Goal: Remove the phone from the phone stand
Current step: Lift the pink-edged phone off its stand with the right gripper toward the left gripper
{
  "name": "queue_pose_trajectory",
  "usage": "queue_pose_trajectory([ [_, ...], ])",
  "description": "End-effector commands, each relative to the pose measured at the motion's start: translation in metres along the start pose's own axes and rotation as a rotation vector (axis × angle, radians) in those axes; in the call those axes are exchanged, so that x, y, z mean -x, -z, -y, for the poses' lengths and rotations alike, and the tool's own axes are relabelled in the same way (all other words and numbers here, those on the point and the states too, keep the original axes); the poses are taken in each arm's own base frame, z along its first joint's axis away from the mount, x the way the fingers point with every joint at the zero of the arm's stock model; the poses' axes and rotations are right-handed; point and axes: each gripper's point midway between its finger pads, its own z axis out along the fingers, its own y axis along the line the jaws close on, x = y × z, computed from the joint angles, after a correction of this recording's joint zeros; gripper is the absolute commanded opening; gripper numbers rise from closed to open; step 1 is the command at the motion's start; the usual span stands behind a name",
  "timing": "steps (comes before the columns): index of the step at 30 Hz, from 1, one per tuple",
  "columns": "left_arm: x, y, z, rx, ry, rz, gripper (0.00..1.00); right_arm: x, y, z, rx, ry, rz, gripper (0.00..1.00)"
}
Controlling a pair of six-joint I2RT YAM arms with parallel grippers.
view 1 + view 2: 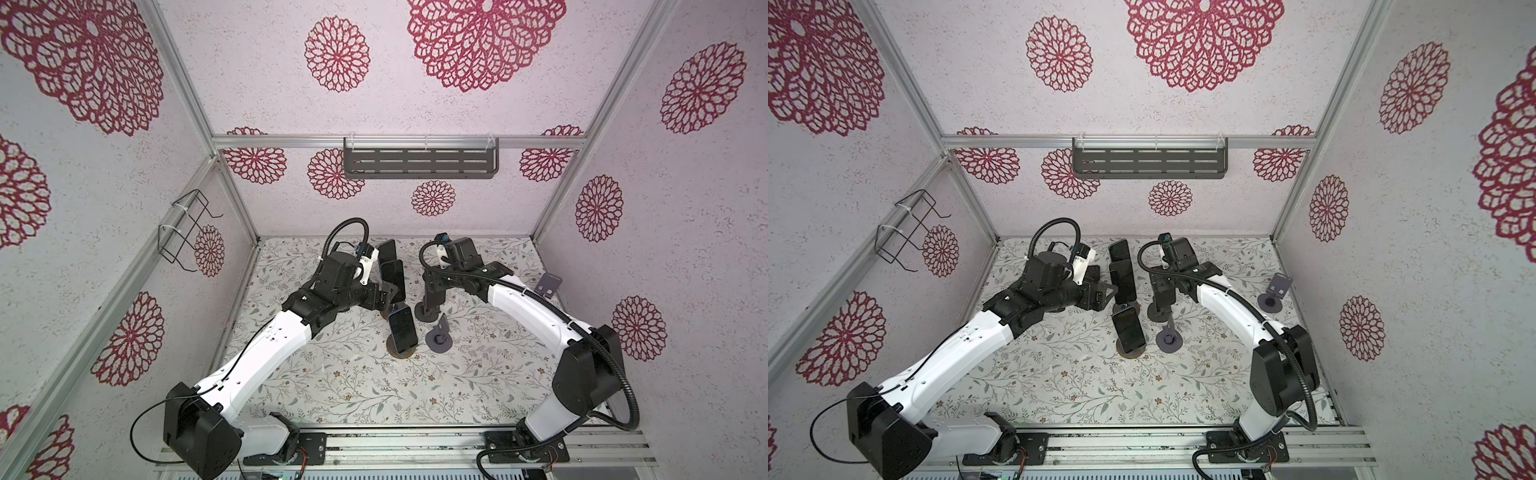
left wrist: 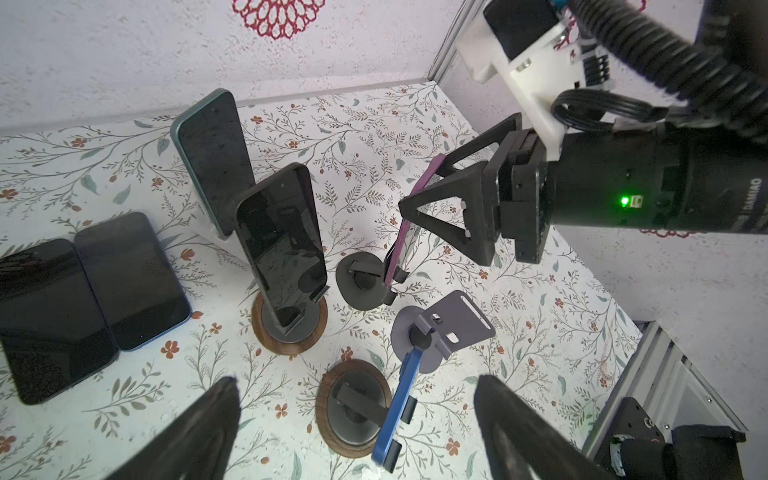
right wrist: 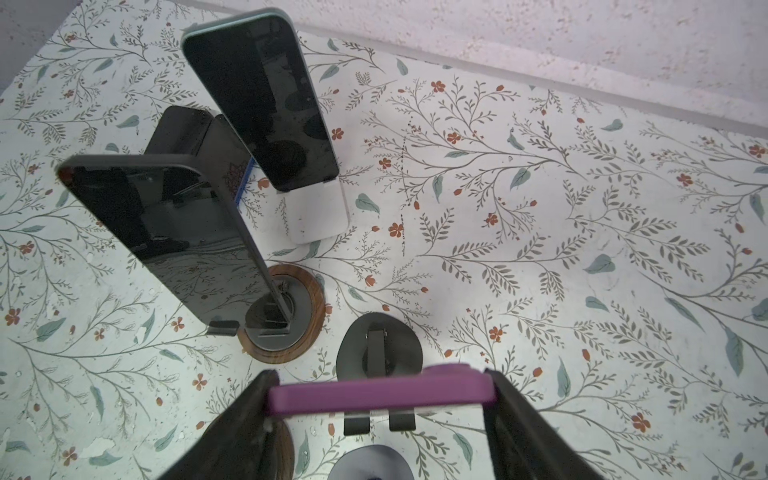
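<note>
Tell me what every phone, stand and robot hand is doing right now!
purple phone, sitting in its black stand, gripped near the top.
right gripper, shut on purple phone.
left gripper, open, empty.
blue phone, docked, untouched.
black phone, docked, untouched.
teal phone, docked, untouched.
two loose phones, lying flat.
grey stand, empty.

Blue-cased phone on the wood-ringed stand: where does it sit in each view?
Both top views: blue-cased phone near the centre, screen showing, frontmost of the standing phones.
Left wrist: lower middle, seen edge-on.
Right wrist: not in it.
Landmark: teal-edged phone nearest the back wall, in all four.
</note>
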Motion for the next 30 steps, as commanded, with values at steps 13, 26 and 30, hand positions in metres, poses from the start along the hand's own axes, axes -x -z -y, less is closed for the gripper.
queue_pose_trajectory([
  [13,0.031,-0.027,0.043,-0.231,-0.201,0.028,0.8,0.075,0.096,-0.001,0.086,-0.132,0.145,0.52],
  [26,0.051,-0.071,0.071,-0.413,-0.188,0.032,0.71,0.092,0.122,-0.018,0.243,-0.18,0.213,0.52],
  [30,0.052,-0.085,0.075,-0.441,-0.168,0.025,0.64,0.093,0.124,-0.019,0.263,-0.193,0.223,0.52],
])
